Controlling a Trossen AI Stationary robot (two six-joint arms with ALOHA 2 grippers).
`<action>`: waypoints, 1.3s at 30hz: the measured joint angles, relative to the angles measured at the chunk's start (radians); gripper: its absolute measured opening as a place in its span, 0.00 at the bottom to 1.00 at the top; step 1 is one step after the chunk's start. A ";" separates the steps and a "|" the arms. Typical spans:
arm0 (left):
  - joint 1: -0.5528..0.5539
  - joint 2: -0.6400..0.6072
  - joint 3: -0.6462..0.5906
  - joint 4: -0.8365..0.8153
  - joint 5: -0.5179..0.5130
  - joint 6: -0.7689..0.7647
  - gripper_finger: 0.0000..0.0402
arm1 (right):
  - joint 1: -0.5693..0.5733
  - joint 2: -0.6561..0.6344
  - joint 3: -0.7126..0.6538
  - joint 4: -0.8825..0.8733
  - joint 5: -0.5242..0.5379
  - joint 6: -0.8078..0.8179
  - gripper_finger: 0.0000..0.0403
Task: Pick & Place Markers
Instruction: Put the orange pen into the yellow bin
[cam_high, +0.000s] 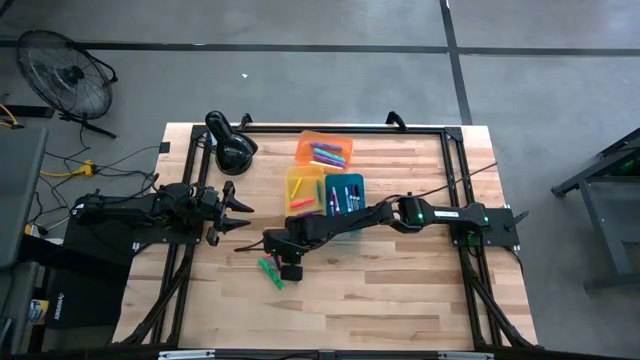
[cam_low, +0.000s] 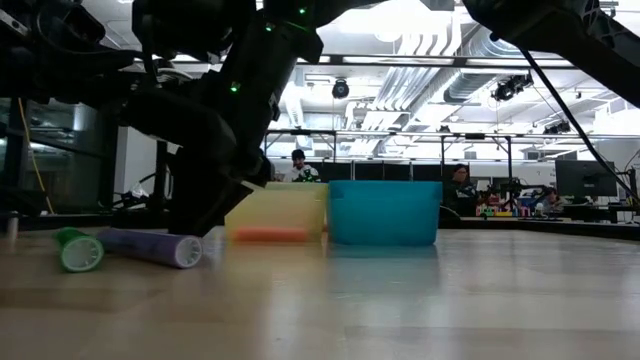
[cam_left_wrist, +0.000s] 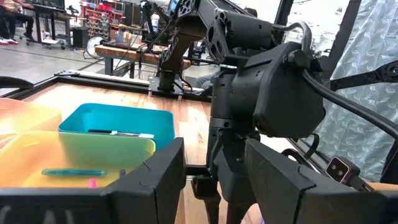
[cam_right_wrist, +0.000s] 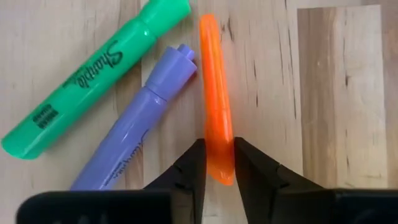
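While fan (cam_high: 66, 76) stands, table (cam_high: 400, 300) wooden.

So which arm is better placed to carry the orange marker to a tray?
The right. Its claw is already closed on the orange marker, beside the purple marker and green marker. The left claw waits open and empty at the table's left side.

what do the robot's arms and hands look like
Both arms are matte black, built from chunky rounded joint housings. The right arm carries small green indicator lights and a black cable looping along it. Each hand ends in two flat, dark, tapering fingers: the right hand and the left hand.
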 joint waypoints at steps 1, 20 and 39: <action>0.000 0.000 0.000 0.000 0.000 0.000 0.42 | 0.001 0.000 0.000 0.000 0.001 0.000 0.16; 0.000 0.000 0.000 0.000 0.000 0.000 0.42 | 0.025 -0.011 -0.002 0.009 0.024 -0.001 0.06; 0.000 0.000 0.000 0.000 0.000 0.000 0.42 | 0.052 -0.047 -0.005 -0.016 0.070 0.001 0.06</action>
